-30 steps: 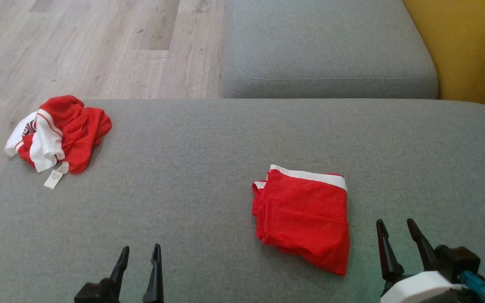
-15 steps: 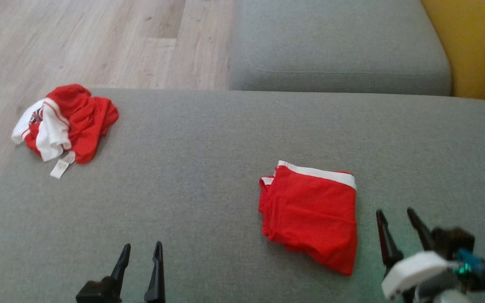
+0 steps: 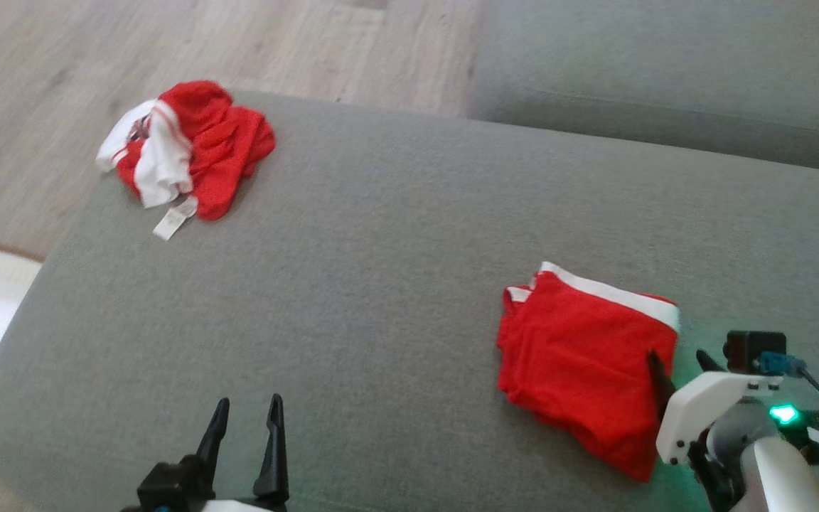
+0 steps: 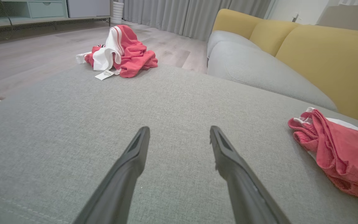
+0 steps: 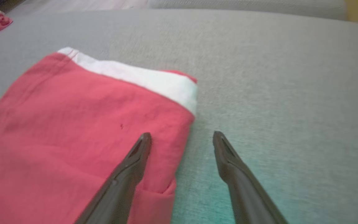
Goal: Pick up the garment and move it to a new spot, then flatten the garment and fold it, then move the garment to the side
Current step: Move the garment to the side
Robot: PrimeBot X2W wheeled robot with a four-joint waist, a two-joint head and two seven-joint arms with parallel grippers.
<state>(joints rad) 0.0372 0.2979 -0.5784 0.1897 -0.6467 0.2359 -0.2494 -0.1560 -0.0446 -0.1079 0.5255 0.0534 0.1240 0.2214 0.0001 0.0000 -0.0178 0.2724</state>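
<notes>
Closing in on the last step, by the look of it: the folded red shorts (image 3: 580,355) lie flat and neat on the grey sofa cushion (image 3: 381,284), white waistband (image 5: 141,77) at the far edge, so what seems left is shifting them aside. The right gripper (image 5: 182,134) is spread wide and straddles the shorts' right-hand edge, one finger (image 5: 129,168) over the red cloth and the other over bare cushion, pinching nothing yet. The left gripper (image 3: 249,400) is also spread and empty, hovering over open cushion well apart from the shorts.

The next move likely calls for a dip down and a pinch through all the layers at that edge, or the fold may slide open as it is carried.

Against a second ago, the whole head view has swung and tilted, so the camera has turned. The right gripper then stood clear to the right of the shorts; now it overlaps their edge. A crumpled red-and-white garment (image 3: 203,142) sits at the cushion's far left corner.
</notes>
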